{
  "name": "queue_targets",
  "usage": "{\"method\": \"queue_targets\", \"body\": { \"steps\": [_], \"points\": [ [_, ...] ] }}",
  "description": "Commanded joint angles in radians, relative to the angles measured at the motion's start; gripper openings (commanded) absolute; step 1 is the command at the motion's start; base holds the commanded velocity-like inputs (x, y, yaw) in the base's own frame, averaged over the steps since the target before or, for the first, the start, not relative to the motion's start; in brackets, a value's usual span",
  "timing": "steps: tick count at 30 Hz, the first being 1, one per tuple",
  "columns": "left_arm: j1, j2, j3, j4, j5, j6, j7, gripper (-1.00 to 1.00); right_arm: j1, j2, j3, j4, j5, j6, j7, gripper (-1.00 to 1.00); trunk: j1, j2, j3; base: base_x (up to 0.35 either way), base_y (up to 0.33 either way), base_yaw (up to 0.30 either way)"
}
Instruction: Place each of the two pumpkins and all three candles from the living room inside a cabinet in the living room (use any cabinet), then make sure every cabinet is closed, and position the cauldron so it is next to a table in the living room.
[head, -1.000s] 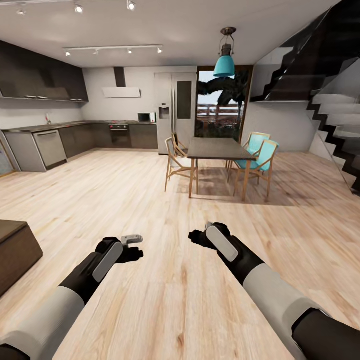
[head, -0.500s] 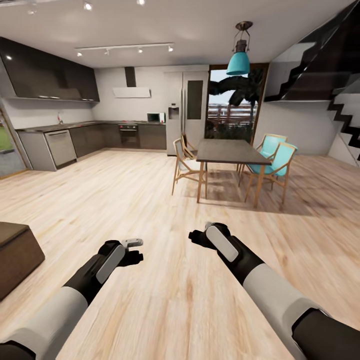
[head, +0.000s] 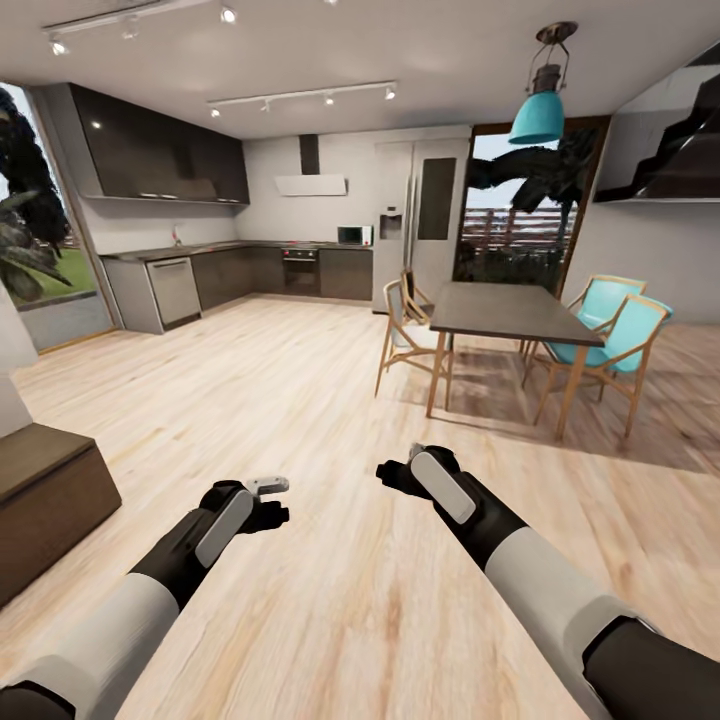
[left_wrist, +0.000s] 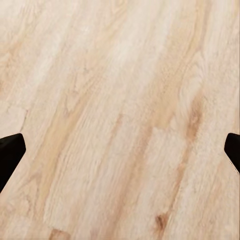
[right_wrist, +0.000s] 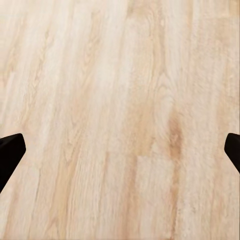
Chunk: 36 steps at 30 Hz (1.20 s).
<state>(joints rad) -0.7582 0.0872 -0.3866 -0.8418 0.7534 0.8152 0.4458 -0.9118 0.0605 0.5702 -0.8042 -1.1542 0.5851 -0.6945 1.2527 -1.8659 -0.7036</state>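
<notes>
Across the lower half of the head view, both arms are held out over a pale wooden floor. The left gripper is seen at lower left and the right gripper just right of centre, well apart from each other. In each wrist view the dark fingers are set at opposite edges of the frame with bare floorboards between them, so both pairs are spread wide and nothing is held.

At the left edge of the head view, a low dark brown unit is partly shown; it may be the cabinet, though too little of it is visible to be sure. No front on its visible face is seen standing open.

Toward the right of the frame a dining table with a dark tabletop is flanked by wooden chairs, two with turquoise seats. A turquoise pendant lamp is hung above it. A dark kitchen is ranged along the far wall at upper left.
</notes>
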Motion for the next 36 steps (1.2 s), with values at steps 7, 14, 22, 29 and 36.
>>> {"method": "queue_targets", "body": {
  "steps": [7, 14, 22, 29, 36],
  "points": [
    [-0.001, 0.0, -0.005, -0.001, 0.011, 0.001, 0.011, 1.0, -0.001, 0.0, 0.003, -0.001, -0.007, 0.001, -0.008, 1.0, 0.0, -0.001, -0.001, 0.249, -0.221, 0.287],
    [-0.001, 0.0, -0.005, -0.001, 0.011, 0.001, 0.01, 1.0, -0.001, 0.001, 0.005, -0.001, -0.007, 0.001, -0.009, 1.0, 0.0, -0.001, -0.001, 0.127, -0.112, 0.287],
    [-0.001, 0.001, -0.005, -0.002, 0.011, 0.001, 0.01, 1.0, -0.001, 0.001, 0.005, 0.028, -0.007, 0.001, -0.01, 1.0, 0.0, -0.001, -0.001, 0.014, -0.012, 0.287],
    [-0.001, 0.0, -0.005, -0.002, 0.011, 0.001, 0.01, 1.0, -0.001, 0.003, 0.006, 0.036, -0.007, 0.001, -0.01, 1.0, 0.0, -0.001, -0.001, 0.004, -0.005, 0.287],
    [-0.001, 0.0, -0.005, -0.001, 0.011, 0.001, 0.011, 1.0, -0.001, 0.006, 0.01, 0.036, -0.005, 0.004, -0.013, 1.0, 0.0, -0.001, -0.001, 0.124, -0.153, 0.223]
  ]
}}
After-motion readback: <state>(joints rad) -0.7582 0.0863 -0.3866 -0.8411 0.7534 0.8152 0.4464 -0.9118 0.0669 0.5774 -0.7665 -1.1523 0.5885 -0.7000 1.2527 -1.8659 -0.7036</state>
